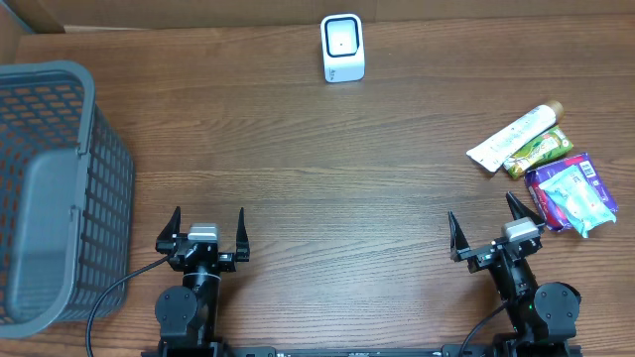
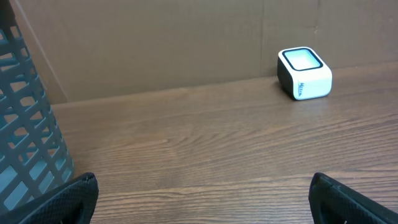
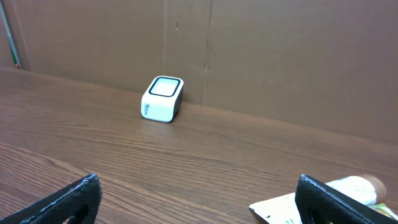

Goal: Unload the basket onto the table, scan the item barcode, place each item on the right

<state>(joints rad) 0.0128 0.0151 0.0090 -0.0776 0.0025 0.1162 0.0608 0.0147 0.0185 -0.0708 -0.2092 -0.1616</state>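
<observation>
- Across the whole overhead view runs a brown wood-grain table (image 1: 317, 149), with a cardboard wall behind its far edge.
- At the far left stands a grey mesh basket (image 1: 109, 198), its near wall also showing at the left edge of the left wrist view (image 2: 25, 124).
- On the near edge, left of centre, the left fingers (image 1: 242, 236) stand spread as wide as they go, with nothing between them. In the left wrist view both black tips (image 2: 74, 199) sit in the bottom corners over bare wood.
- On the near edge at the right, the right fingers (image 1: 455, 240) are likewise fully spread and hold nothing. Their tips (image 3: 68, 202) frame the bottom of the right wrist view.
- By the right edge lie the items to scan, bunched together. A purple pack (image 1: 571, 193) is nearest the right fingers, just beyond and to the right of them.
- A white tube (image 1: 516, 137) with a tan cap lies slantwise at the far side of the bunch. Its cap end shows low right in the right wrist view (image 3: 351, 190).
- A green packet (image 1: 539, 151) lies between tube and pack, touching both.
- At the far edge, near the middle, sits a small white scanner (image 1: 342, 47) with a black-rimmed window, well apart from the items and seen by both wrist cameras (image 2: 304, 73) (image 3: 163, 98).
</observation>
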